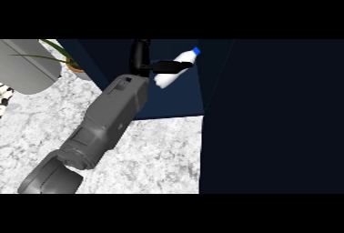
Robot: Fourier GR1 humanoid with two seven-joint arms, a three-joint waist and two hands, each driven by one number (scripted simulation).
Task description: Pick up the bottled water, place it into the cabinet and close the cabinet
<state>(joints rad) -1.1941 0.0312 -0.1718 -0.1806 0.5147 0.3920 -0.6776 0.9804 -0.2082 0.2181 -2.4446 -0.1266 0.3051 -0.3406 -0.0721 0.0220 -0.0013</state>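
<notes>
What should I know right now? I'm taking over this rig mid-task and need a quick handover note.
Left hand: curled round the water bottle, holding it tilted inside the open dark blue cabinet.
Right hand: out of sight.
Cabinet door: open, at the right.
Done: bottle picked up and carried to the cabinet.
Left: set it down, let go, pull the arm out, close the door.

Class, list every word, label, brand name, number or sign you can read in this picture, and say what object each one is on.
None: no readable text shows in the head view.
Bottled water, held in the left hand: white body, blue cap, no legible label.
Cabinet: plain dark blue, no markings.
Marble counter and potted plant: no writing.
</notes>
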